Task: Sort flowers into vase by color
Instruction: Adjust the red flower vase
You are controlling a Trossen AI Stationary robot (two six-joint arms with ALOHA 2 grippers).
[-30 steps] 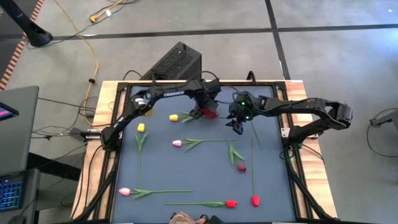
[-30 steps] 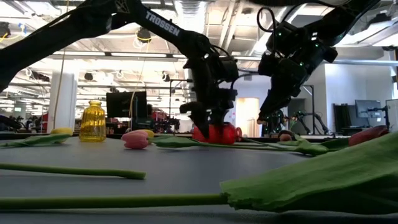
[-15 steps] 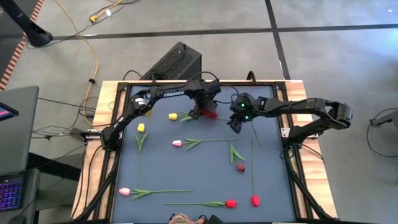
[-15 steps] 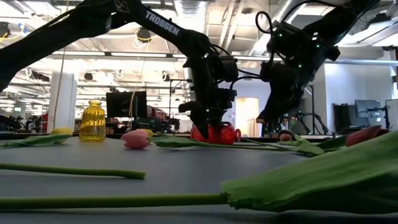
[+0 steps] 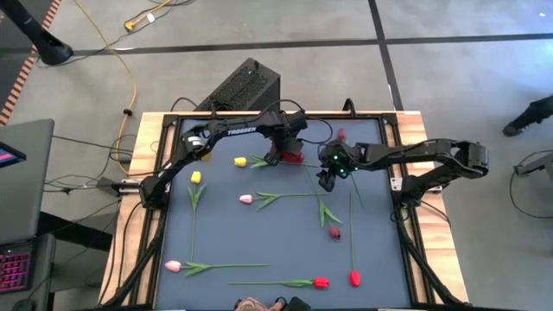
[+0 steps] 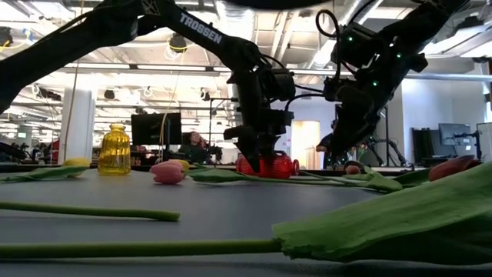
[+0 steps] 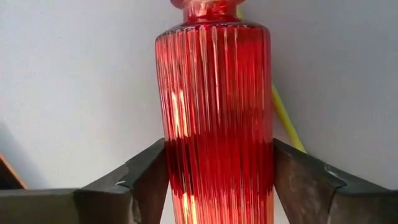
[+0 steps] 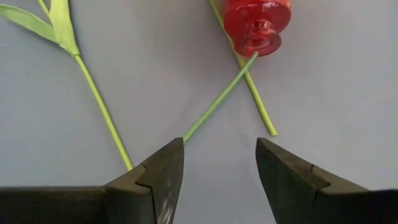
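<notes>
A ribbed red glass vase lies on its side near the table's far middle, and my left gripper is shut on it. My right gripper hovers open just right of it, facing the vase mouth. A thin green stem runs from that mouth to one right fingertip; I cannot tell whether they touch. Several tulips lie flat on the mat: yellow, pink, maroon, red. My left gripper pinches the red vase by its ribbed body, one finger on each side, lying across the vase. The neck points away from the wrist. In the low view the vase lies on the mat.
A yellow vase stands at the far left. More tulips lie at the near edge, at the left and far right. A second stem passes under the red vase. A black box sits beyond the table.
My right gripper has drifted a little toward the table's near edge and sunk slightly, staying open. Its arm has shifted off a red tulip head near the far edge, which now shows. My left gripper and the red vase have kept still.
</notes>
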